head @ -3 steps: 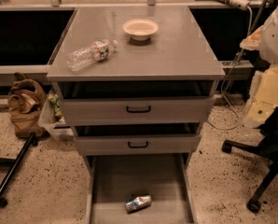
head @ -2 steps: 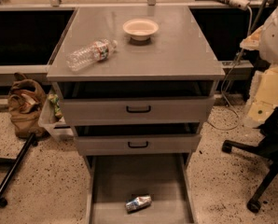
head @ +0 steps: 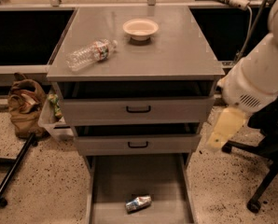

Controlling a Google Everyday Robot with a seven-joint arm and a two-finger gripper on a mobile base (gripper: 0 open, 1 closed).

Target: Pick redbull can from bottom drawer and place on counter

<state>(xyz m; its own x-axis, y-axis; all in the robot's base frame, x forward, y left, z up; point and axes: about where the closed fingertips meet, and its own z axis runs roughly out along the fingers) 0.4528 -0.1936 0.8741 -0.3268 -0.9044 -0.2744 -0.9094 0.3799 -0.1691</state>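
The redbull can (head: 138,203) lies on its side on the floor of the open bottom drawer (head: 125,176), near the drawer's front. The counter (head: 176,50) is the grey top of the cabinet above it. My arm comes in from the right as a large white body, and its pale yellow gripper (head: 224,129) hangs beside the cabinet's right edge at the height of the middle drawer. It is well above and to the right of the can and holds nothing that I can see.
A clear plastic bottle (head: 90,54) lies on the counter's left side and a white bowl (head: 140,28) stands at its back. The two upper drawers stand slightly open. A brown bag (head: 23,107) and a bin (head: 49,120) sit left; a black chair base (head: 265,171) stands right.
My arm has swung left and down, bringing the gripper from the right edge of the view to beside the cabinet's right side. The can, bottle and bowl have not moved.
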